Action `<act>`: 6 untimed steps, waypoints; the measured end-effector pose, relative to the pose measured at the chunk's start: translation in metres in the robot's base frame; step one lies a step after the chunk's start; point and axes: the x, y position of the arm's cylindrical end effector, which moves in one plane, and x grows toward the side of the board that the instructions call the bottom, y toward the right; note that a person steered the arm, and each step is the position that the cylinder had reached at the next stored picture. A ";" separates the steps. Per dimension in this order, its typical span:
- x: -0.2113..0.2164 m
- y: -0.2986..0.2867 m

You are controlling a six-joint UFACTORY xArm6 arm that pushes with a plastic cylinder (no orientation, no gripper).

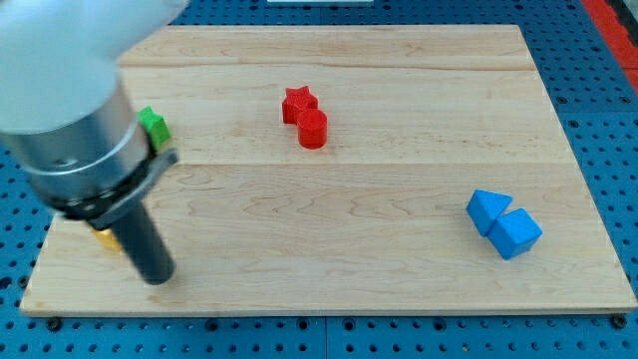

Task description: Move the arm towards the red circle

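- No readable txt, labels, brands, nos. or signs anywhere in view.
- Wooden board [399, 229]: plain grain, no markings.
- Blocks & arm housing: no print visible.

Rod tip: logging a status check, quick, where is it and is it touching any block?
My tip: on the board at the view's lower left, touching no block I can see, far from the red circle.

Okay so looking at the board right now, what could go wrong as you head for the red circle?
My tip sits near the view's bottom left, far from the red circle. The red star touches the circle, so overshooting would likely shove both. A yellow block lies right beside my tip, mostly hidden by the arm, and could get nudged as I start. The green block is also partly hidden.
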 end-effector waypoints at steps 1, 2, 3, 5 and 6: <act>-0.024 -0.005; -0.041 -0.020; -0.048 -0.020; -0.047 0.085; -0.090 0.179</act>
